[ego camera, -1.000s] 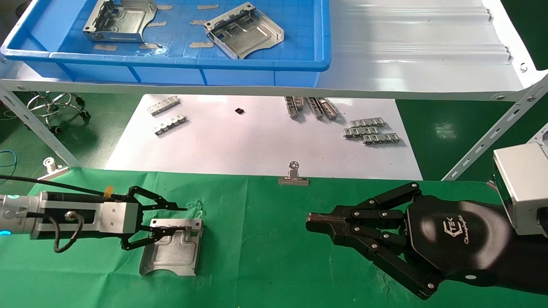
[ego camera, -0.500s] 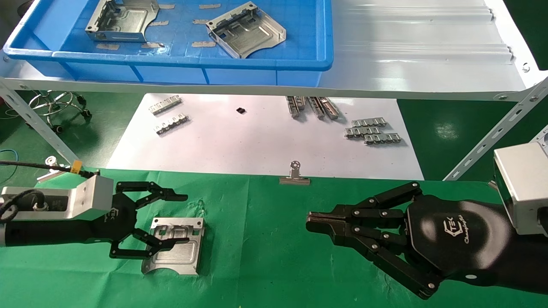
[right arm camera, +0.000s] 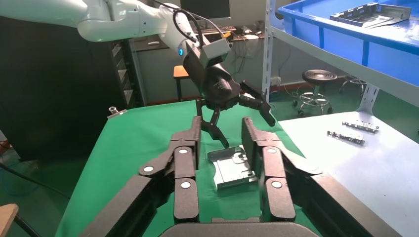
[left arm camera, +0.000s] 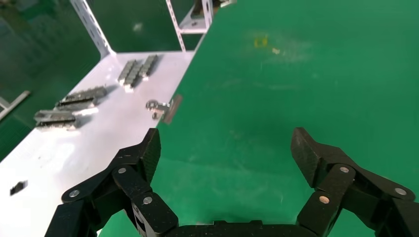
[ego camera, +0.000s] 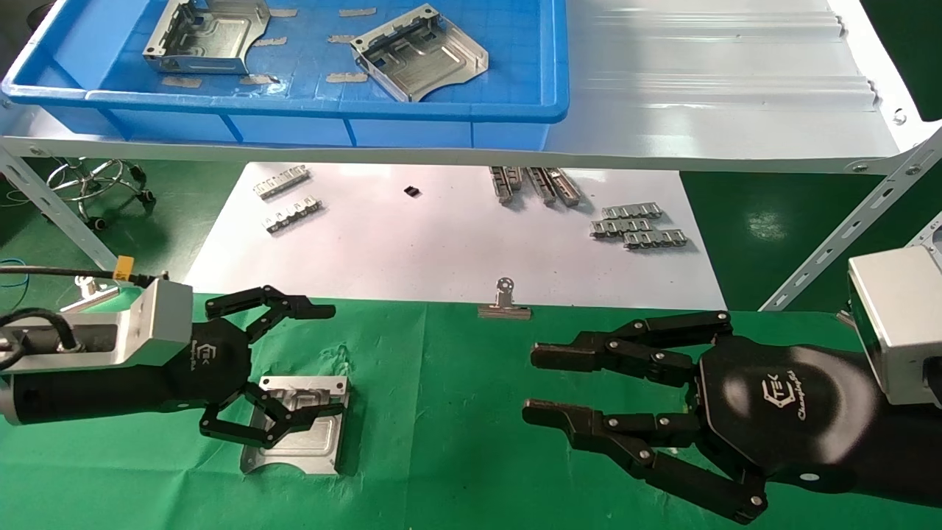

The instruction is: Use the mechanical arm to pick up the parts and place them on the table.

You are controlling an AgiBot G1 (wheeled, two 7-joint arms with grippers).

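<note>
Head view: left pincer (ego camera: 283,372) released, spread over the stamped plate (ego camera: 298,427) lying flat on the table (ego camera: 456,412); right pincer (ego camera: 541,383) spread, empty, farther off

Right wrist view: plate (right arm camera: 232,170) lies well beyond and below its fingertips

Left wrist view: only cloth between its fingers

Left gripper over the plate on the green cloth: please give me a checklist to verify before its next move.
1. left gripper open: ok.
2. part lying flat on the table: ok.
3. Left gripper's fingers clear of this part: ok; the lower finger only appears to overlap it in the head view.
4. right gripper out of the way: ok, it is open, apart from the part, to its right.
5. blue bin emptied: not ok, two more parts lie inside.
</note>
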